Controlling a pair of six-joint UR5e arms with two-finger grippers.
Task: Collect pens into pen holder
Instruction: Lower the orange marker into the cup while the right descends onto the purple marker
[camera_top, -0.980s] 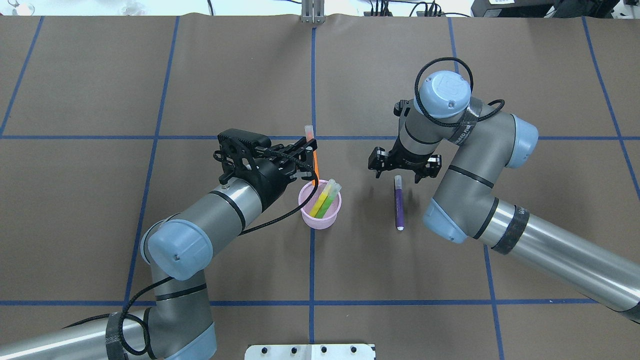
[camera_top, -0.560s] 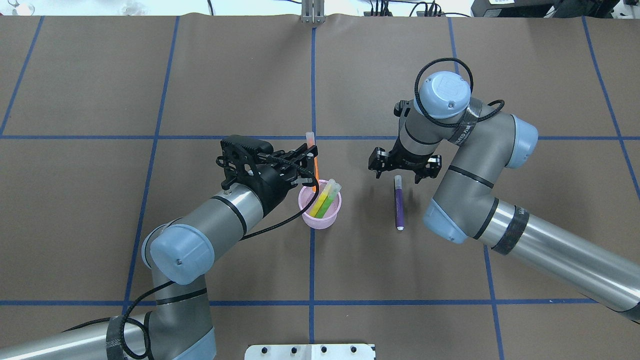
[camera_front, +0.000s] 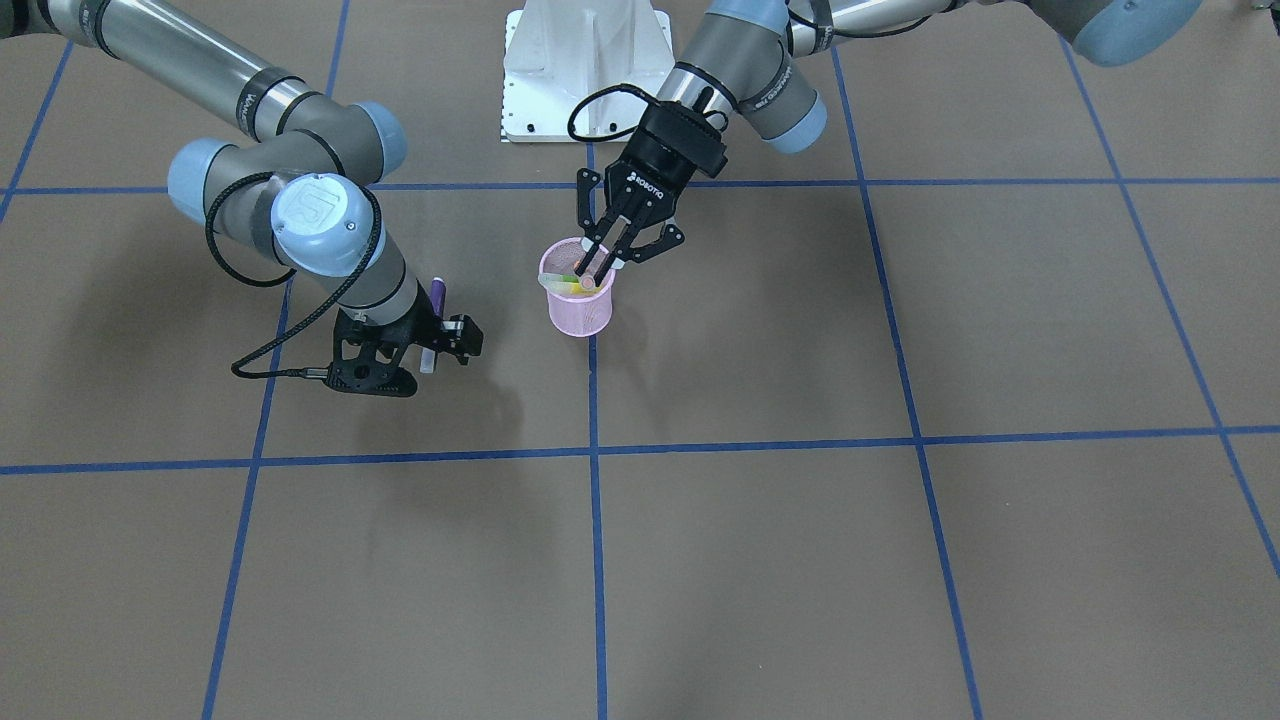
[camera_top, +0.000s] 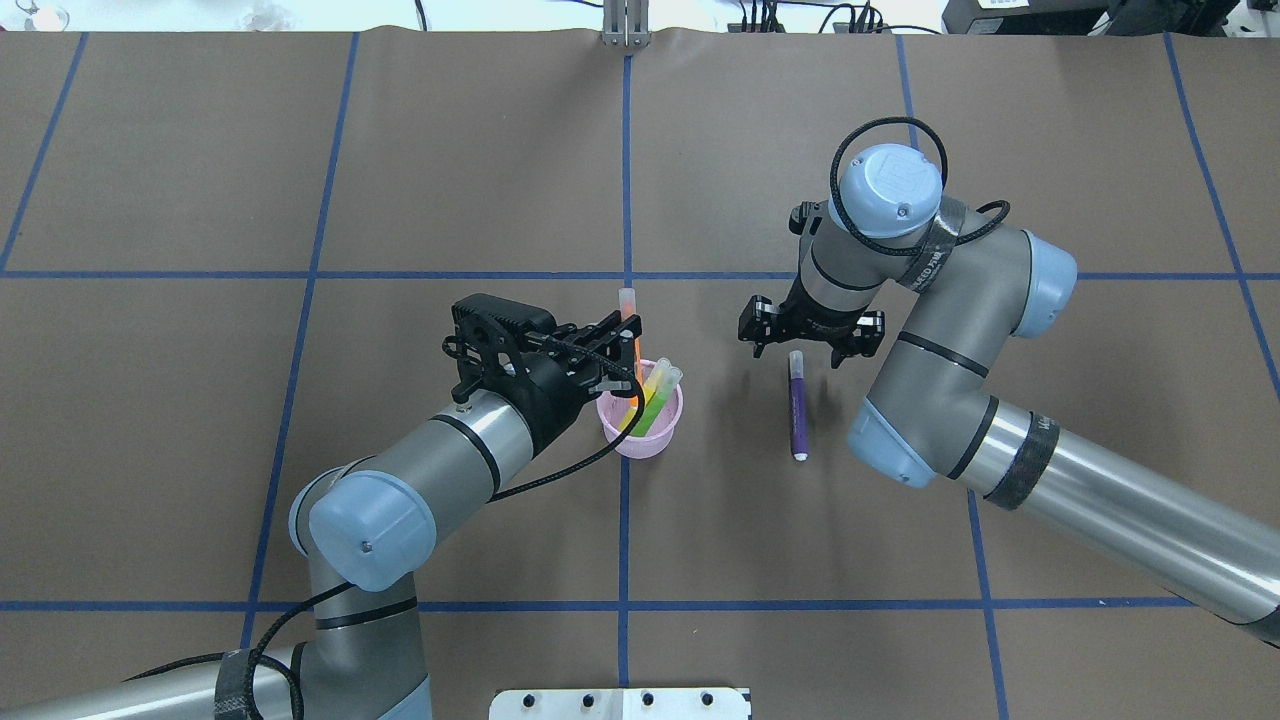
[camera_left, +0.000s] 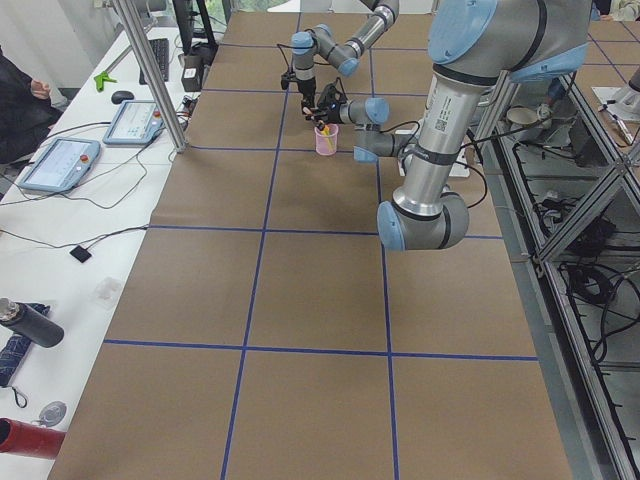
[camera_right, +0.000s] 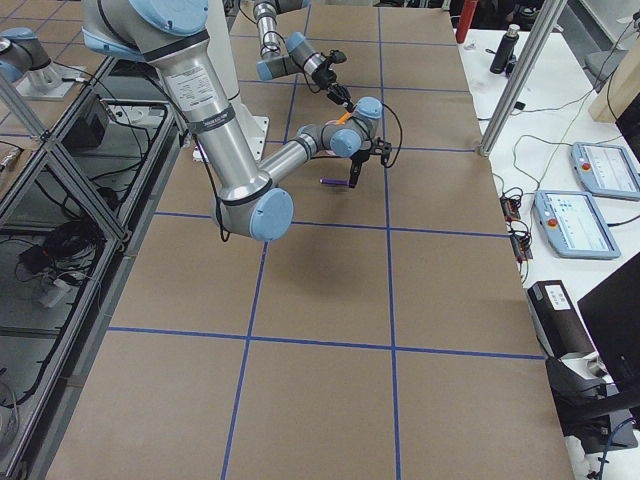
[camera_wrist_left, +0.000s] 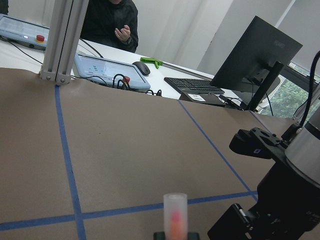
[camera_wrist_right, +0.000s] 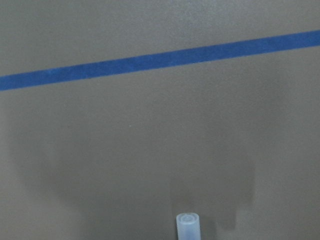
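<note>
I note the left pincer (camera_top: 622, 345) clenched on the orange pen (camera_top: 634, 342), tip in the mouth of the pink pen holder (camera_top: 668, 428); next I judge release, then closing the spread-open right pincer (camera_top: 800, 350) on the purple pen (camera_top: 798, 415) lying on the table (camera_top: 300, 150).

A robotics lab: taped-grid table (camera_left: 310, 290), aluminium frame post (camera_left: 148, 70), teach pendants (camera_left: 58, 163), desk monitor (camera_wrist_left: 260, 50).

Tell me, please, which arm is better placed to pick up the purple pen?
Right: the right gripper hangs open over the purple pen's cap end, while the left gripper holds the orange pen at the pen holder.
</note>
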